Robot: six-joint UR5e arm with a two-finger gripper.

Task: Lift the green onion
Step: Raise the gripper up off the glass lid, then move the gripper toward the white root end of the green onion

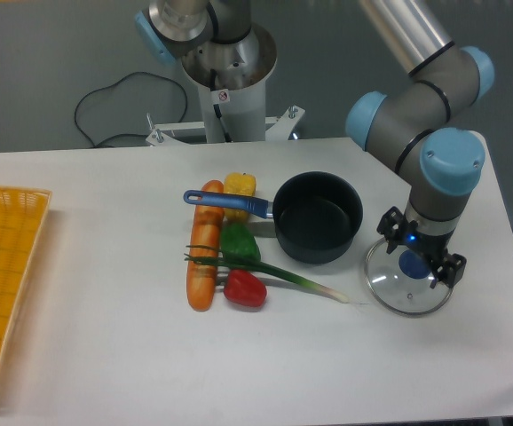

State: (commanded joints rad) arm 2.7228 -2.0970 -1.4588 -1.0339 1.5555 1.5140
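The green onion (279,274) lies flat on the white table. Its dark green leaf tips reach left across the carrot (203,257), and its whitish end points right towards the glass lid (390,289). It runs between the green pepper (239,241) and the red pepper (245,289). My gripper (418,252) hangs at the right, high over the lid's blue knob (412,264). Its jaws stand apart and it holds nothing. It is well right of the onion's white end.
A black pot (317,216) with a blue handle (225,203) stands just behind the onion. A yellow pepper (240,185) lies by the handle. A yellow basket (8,284) sits at the left edge. The arm's base (225,71) stands at the back.
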